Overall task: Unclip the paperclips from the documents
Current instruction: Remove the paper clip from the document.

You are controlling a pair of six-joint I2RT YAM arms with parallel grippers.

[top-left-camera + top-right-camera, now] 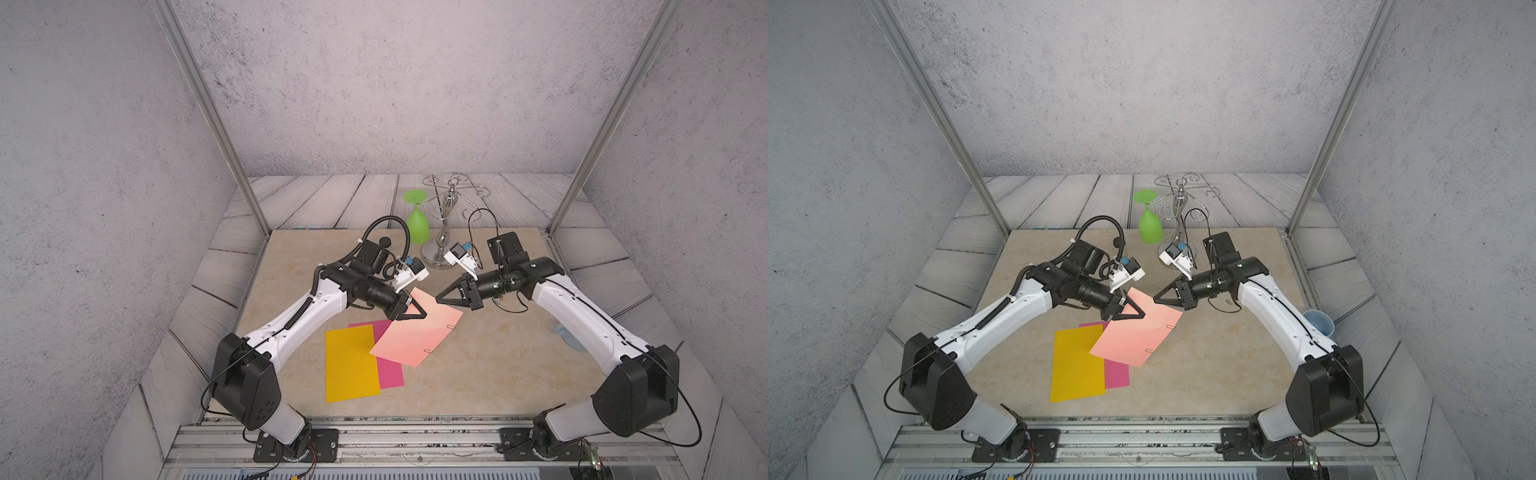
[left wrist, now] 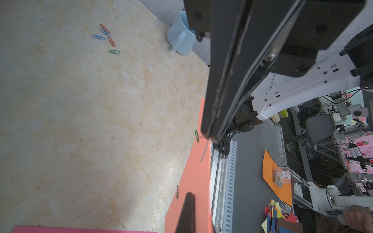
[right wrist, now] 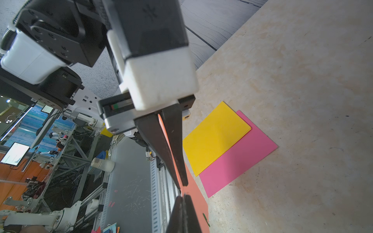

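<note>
My left gripper is shut on the salmon pink document and holds its far end tilted up off the table. Two green paperclips sit on that sheet's right edge. My right gripper is shut at the sheet's far right edge, on a thin pale sliver that looks like a paperclip seen edge-on. The magenta document and the yellow document lie flat and overlapping at front left. In the right wrist view my right gripper meets the left fingers, with the sheet between them.
Several loose coloured paperclips lie on the table under the right arm, near a pale blue cup at the right edge. A chrome wire stand with an upside-down green glass stands at the back.
</note>
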